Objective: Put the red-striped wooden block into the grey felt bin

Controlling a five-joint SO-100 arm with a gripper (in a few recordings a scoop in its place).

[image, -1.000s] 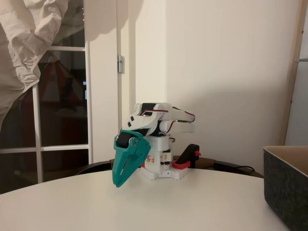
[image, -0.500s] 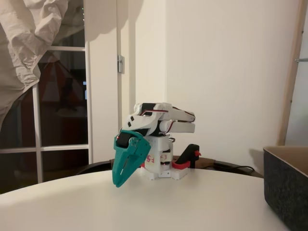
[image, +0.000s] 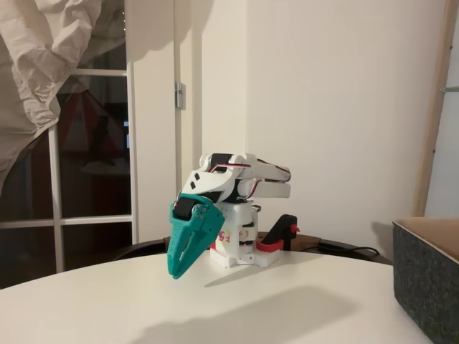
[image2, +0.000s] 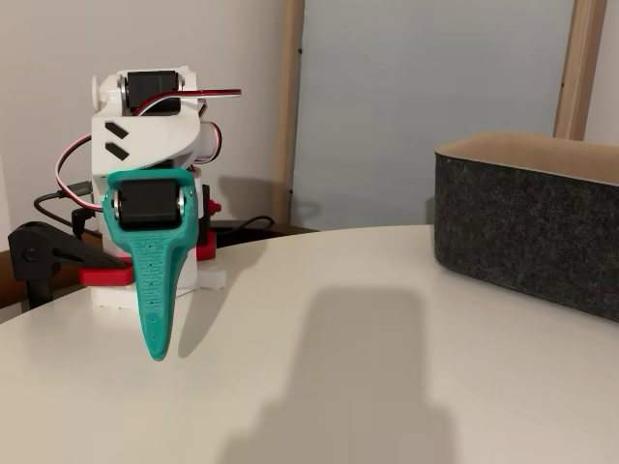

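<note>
My arm sits folded low over its white base [image: 240, 247] at the back of the round white table [image: 107, 308]. In both fixed views the teal gripper [image: 176, 271] [image2: 157, 350] hangs tip-down just above the tabletop, shut with nothing between its fingers. The grey felt bin [image: 427, 287] [image2: 532, 242] stands at the right edge of the table, well away from the gripper, and its tan lining shows along the rim. The red-striped wooden block is out of view.
A black and red clamp [image: 280, 233] [image2: 44, 261] holds the base to the table's far edge, with a cable [image2: 58, 208] trailing behind it. A broad dark shadow [image2: 358, 387] lies across the tabletop between gripper and bin.
A broad shadow has fallen across the table in front of the arm. The arm and gripper have not moved.
</note>
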